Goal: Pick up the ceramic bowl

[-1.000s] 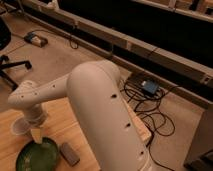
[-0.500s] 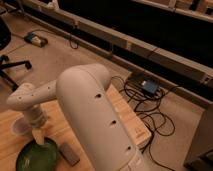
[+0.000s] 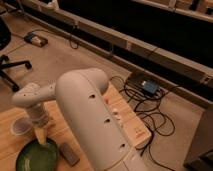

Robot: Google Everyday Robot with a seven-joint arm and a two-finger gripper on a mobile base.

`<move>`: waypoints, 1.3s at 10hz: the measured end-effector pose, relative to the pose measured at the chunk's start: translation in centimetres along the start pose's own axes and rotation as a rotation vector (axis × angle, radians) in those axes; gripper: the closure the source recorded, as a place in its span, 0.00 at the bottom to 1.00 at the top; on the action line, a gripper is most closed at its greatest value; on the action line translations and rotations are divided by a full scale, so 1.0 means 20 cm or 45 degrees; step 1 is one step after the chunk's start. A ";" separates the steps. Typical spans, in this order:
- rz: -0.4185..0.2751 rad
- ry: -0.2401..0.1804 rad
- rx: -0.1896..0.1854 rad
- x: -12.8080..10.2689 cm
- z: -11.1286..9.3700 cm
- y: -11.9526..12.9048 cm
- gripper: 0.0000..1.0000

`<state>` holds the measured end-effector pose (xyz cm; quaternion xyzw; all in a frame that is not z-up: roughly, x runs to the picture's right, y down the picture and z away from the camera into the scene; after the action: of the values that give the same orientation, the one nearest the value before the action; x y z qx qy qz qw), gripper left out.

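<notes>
Left of our jaws, the plastic cup (image 3: 21,127) sits apart on the wooden counter (image 3: 75,131), clear of the work. Our gripper (image 3: 40,135) hangs pointed down at the far rim of the ceramic bowl (image 3: 37,156), which lies just below the jaws; we judge this lines up a rim pinch. We cannot tell whether the jaws are apart or together. Right of them, a small dark block (image 3: 70,153) rests beside the bowl.

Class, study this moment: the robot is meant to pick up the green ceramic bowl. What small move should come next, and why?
Probably a short descent onto the rim. The end effector hangs at the far edge of the ceramic bowl, beside the plastic cup, and the bowl sits on the wooden table, not lifted.
</notes>
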<state>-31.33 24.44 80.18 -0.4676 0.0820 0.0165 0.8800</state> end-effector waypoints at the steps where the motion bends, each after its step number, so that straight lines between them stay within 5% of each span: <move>1: 0.002 0.009 -0.013 0.01 0.01 -0.01 0.35; 7: -0.014 0.039 -0.029 -0.02 0.01 0.00 0.95; 10: 0.002 0.032 0.014 -0.01 -0.01 0.00 1.00; 13: -0.006 -0.053 0.066 0.03 -0.11 -0.03 1.00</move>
<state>-30.94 22.14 79.37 -0.4443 0.0628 0.0219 0.8934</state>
